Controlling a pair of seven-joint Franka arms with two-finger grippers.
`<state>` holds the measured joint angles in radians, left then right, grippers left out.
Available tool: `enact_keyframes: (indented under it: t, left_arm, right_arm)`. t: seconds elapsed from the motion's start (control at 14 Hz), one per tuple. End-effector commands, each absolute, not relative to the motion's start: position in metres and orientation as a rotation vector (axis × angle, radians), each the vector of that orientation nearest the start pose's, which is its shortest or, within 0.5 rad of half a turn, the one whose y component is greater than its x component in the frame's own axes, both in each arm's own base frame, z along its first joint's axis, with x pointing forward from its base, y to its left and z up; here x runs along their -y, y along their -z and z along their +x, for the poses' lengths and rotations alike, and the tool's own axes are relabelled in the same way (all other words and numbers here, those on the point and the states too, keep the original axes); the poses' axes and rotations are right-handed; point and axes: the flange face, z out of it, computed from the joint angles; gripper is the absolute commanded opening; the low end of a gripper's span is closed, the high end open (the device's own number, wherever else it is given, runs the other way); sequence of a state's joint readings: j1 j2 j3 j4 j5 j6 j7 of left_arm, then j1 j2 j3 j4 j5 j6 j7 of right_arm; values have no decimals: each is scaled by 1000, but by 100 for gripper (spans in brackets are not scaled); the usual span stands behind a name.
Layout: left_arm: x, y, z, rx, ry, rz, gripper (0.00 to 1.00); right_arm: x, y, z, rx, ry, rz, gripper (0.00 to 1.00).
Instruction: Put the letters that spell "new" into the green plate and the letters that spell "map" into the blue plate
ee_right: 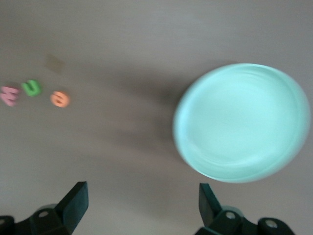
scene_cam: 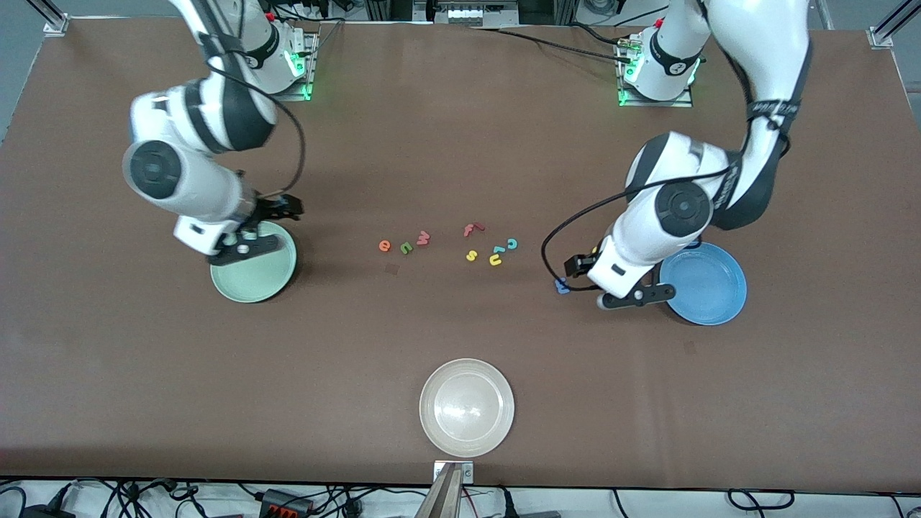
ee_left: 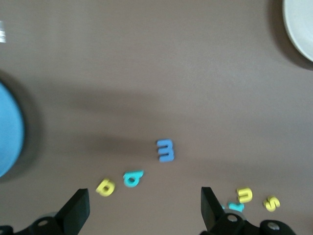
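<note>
Sorting not begun. Left gripper [ee_left: 142, 210] over the m-a-p letters [ee_left: 166, 150] beside the blue plate [scene_cam: 705, 282]; right gripper [ee_right: 142, 210] beside the green plate [ee_right: 243, 122], n-e-w letters [scene_cam: 404, 245] mid-desk. Both fingers wide, empty. Next: descend, pinch one letter.

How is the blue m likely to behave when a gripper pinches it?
The blue m looks like a small flat foam piece, so probably very light and slightly squashy. Lying flat on the table, it should not roll, but may slide if nudged.
</note>
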<state>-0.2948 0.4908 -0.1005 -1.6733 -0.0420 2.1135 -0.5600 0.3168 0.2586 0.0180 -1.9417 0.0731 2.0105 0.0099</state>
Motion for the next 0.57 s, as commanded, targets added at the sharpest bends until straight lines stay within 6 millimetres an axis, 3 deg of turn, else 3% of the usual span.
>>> enact_keyframes:
  t: [0.0,0.14,0.29,0.43,0.5]
  left_arm:
    - [258,-277,626,359,-155,-3164,100]
    - [260,-242,624,353,-188,-3153,100]
    - [278,-216,616,299,-190,-3150,100]
    - [279,-206,615,279,-200,-3150,90]
    - [279,-201,613,265,-209,-3147,90]
  right_arm:
    - [-240,-307,547,408,-274,-3060,100]
    - [-263,-283,543,374,-284,-3071,100]
    - [-284,-252,541,367,-237,-3075,100]
    - [-293,-232,542,322,-190,-3080,100]
    - [-306,-225,536,322,-179,-3082,100]
